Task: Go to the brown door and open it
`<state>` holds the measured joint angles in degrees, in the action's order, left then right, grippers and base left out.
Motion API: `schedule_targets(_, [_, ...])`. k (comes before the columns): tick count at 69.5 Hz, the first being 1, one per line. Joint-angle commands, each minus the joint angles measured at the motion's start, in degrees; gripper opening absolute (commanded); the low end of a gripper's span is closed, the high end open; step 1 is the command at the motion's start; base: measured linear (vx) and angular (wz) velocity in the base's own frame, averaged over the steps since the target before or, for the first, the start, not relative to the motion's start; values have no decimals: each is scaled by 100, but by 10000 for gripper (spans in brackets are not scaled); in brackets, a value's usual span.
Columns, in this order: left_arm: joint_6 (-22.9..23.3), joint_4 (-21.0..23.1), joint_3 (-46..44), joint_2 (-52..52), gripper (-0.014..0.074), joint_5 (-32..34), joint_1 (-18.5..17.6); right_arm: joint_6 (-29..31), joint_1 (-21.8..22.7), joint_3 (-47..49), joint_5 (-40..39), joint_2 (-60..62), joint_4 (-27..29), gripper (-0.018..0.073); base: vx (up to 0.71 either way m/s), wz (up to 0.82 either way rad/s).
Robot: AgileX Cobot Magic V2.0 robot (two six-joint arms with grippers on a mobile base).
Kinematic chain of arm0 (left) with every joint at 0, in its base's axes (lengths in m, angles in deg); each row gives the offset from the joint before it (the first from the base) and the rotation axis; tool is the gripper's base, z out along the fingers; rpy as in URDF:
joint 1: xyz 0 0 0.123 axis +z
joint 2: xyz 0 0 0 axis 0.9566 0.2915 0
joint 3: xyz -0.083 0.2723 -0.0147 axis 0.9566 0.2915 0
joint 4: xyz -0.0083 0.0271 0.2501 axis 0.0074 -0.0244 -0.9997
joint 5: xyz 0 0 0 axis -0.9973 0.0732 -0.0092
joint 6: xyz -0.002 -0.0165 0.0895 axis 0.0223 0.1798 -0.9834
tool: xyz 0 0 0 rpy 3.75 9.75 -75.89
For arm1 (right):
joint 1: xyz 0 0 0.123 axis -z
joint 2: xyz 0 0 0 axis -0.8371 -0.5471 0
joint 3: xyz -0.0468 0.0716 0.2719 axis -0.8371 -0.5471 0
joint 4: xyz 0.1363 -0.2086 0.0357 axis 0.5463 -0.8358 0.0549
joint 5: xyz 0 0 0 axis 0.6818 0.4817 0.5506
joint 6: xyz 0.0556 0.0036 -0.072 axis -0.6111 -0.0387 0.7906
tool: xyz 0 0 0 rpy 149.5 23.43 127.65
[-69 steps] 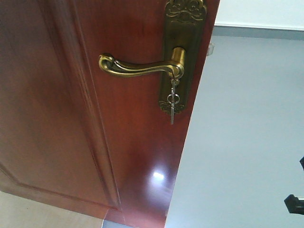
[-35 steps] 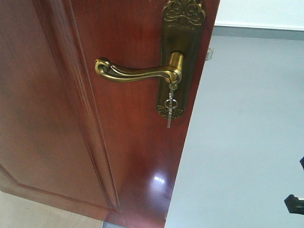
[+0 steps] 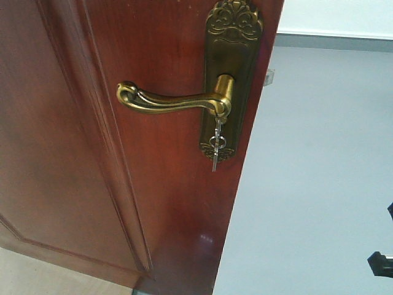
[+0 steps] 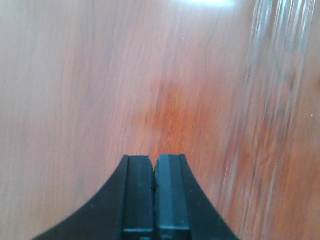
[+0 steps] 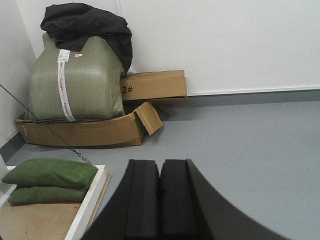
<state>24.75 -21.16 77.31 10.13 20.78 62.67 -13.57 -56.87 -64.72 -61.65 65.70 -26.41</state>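
The brown door (image 3: 73, 153) fills the left of the front view, glossy reddish-brown with a raised panel. Its brass lever handle (image 3: 166, 100) points left from an ornate bronze backplate (image 3: 228, 67), and silver keys (image 3: 216, 144) hang below it. The door's free edge runs down the middle, with grey floor (image 3: 319, 184) showing past it. My left gripper (image 4: 154, 161) is shut with nothing in it, its tips very close to the door's wood (image 4: 100, 75). Over the grey floor my right gripper (image 5: 160, 165) is also shut, nothing held.
In the right wrist view a green sack (image 5: 75, 82) with a black cloth (image 5: 87, 22) on it sits in cardboard boxes (image 5: 150, 85) against the white wall. Green sandbags (image 5: 47, 177) lie on a white-edged board (image 5: 92, 200). A dark part (image 3: 382, 261) shows at the front view's right edge.
The handle, backplate and keys have shifted left and slightly down in the front view. The bright reflection low on the door has faded. The door fills about as much of the view as before.
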Motion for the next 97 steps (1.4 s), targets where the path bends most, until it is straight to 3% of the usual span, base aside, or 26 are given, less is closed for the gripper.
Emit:
schedule_targets(1, [55,-45,139,-147,11,499,-18,51,-6,-11,-454,49,-27,0,0,0])
schedule_targets(97, [55,-45,139,-152,11,499,-2,51,-6,-11,-454,49,-27,0,0,0])
